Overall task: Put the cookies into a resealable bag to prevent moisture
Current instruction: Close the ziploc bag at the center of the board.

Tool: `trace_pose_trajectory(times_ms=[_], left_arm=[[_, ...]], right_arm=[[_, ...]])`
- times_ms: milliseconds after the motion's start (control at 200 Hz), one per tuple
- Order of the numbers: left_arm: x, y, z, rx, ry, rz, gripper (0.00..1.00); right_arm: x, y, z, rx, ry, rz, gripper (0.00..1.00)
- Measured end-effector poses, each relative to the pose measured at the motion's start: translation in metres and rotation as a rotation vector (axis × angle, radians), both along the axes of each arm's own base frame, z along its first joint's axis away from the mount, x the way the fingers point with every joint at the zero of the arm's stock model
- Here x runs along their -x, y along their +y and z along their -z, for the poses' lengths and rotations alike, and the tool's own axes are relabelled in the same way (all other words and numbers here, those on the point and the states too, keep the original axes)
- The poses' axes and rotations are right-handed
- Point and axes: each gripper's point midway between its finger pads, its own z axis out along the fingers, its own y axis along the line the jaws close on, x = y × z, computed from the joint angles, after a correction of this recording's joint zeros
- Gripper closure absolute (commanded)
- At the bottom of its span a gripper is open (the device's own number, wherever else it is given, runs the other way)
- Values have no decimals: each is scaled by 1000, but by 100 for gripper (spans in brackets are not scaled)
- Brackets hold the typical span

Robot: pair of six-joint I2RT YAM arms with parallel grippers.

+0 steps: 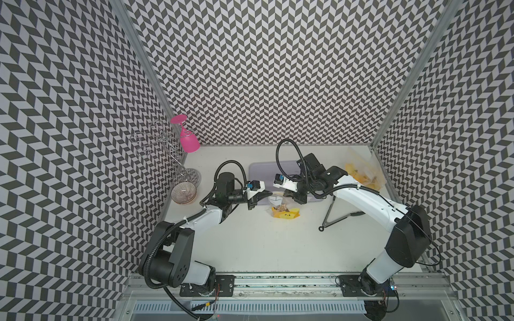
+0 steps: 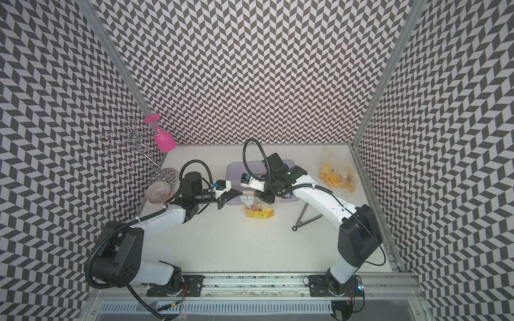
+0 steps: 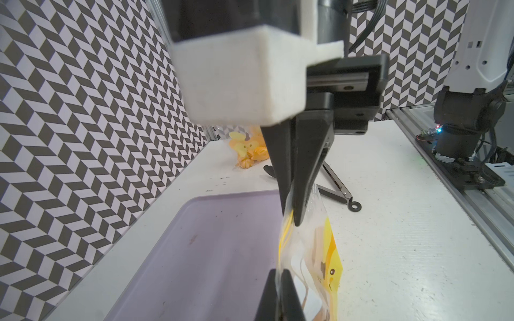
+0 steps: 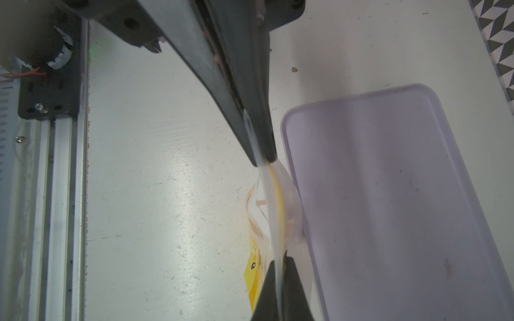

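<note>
Between our left gripper (image 4: pixel 279 266) and right gripper (image 4: pixel 262 161), both clenched on the top edge of the bag (image 4: pixel 267 211), cookies (image 1: pixel 281 207) hang inside below, so we should hold the zip taut and pinch along it.

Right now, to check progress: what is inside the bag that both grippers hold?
Inside the clear bag a brown star-topped cookie shows in both top views. The yellow chick print covers its lower part, so any further cookies there cannot be seen.
</note>
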Motion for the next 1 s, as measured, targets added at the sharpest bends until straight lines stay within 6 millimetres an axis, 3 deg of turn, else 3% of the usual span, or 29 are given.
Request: trace_pose_trajectory(times_ms=[60, 95, 125, 145, 185, 255, 300, 335, 426, 461, 491, 531, 561, 641, 681, 781, 836, 871, 956, 1001], left_arm=[[1, 0, 0, -1, -1, 3, 100], [1, 0, 0, -1, -3, 5, 100], [1, 0, -1, 0, -4, 5, 100], [2, 0, -1, 0, -3, 7, 100], [2, 0, -1, 0, -2, 11, 100], [4, -1, 0, 0, 0, 17, 100], [4, 0, 0, -1, 0, 18, 100], [4, 0, 0, -1, 1, 18, 100], [5, -1, 1, -2, 6, 21, 100], [5, 0, 1, -3, 8, 20, 100], [5, 0, 2, -3, 10, 20, 100], [5, 0, 2, -3, 10, 21, 100], [5, 0, 2, -3, 11, 22, 100], [5, -1, 2, -3, 12, 24, 100], [5, 0, 2, -3, 13, 22, 100], [6, -1, 2, -3, 16, 27, 100], [6, -1, 2, -3, 18, 28, 100], [7, -1, 2, -3, 18, 28, 100], [7, -1, 2, -2, 18, 32, 100], [7, -1, 2, -1, 18, 33, 100]], right_arm=[[0, 1, -1, -6, -2, -3, 100], [0, 2, -1, -8, -4, -3, 83], [0, 2, -2, -10, -3, -2, 81], [-1, 3, -2, -14, -7, -5, 84], [-1, 5, -4, -22, -16, -10, 100], [-1, 9, -6, -34, -21, -15, 100], [1, 11, -6, -36, -23, -23, 91], [1, 11, -7, -37, -22, -24, 100], [3, 14, -7, -42, -22, -30, 100], [4, 15, -7, -40, -22, -34, 87], [5, 15, -7, -40, -20, -34, 85], [5, 17, -7, -45, -21, -40, 88], [6, 19, -8, -49, -24, -45, 100], [9, 23, -8, -55, -27, -62, 100], [10, 24, -8, -57, -20, -63, 91], [10, 28, -7, -65, -20, -69, 96], [10, 30, -6, -66, -19, -71, 79], [10, 31, -6, -68, -20, -72, 77], [11, 35, -5, -73, -18, -80, 80], [12, 37, -4, -75, -16, -82, 97]])
